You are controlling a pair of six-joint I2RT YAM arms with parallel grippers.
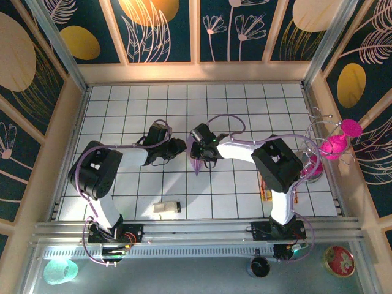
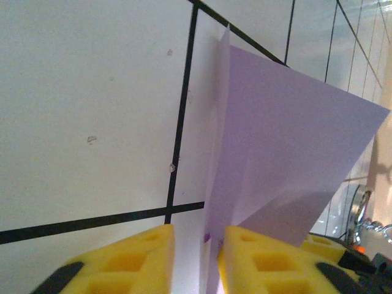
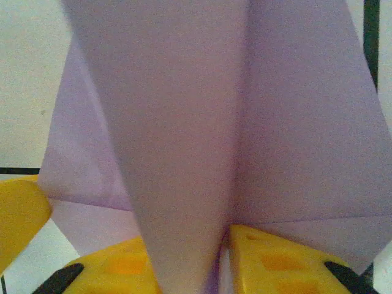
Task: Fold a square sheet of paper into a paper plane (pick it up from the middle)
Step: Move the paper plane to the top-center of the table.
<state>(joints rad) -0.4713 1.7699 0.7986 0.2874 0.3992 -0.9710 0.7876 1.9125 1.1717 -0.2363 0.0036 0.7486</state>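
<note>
The lilac paper (image 1: 197, 162) is folded into a narrow pointed shape and standing upright at the table's middle, its tip toward the near edge. My right gripper (image 1: 199, 149) is closing on it, still partly open: in the right wrist view a long fold of the paper (image 3: 184, 135) rises from between the yellow pads (image 3: 275, 257), with the pads still apart around its base. My left gripper (image 1: 179, 147) stands close on the paper's left. In the left wrist view that gripper (image 2: 197, 251) is open, and the paper's (image 2: 282, 141) thin edge runs into the gap, close to the right pad (image 2: 263, 257).
A small white block with a black end (image 1: 166, 208) lies near the front edge. A snack packet (image 1: 267, 190) sits beside the right arm. A pink holder (image 1: 312, 168) and a wire stand with pink pieces (image 1: 342, 138) occupy the right side.
</note>
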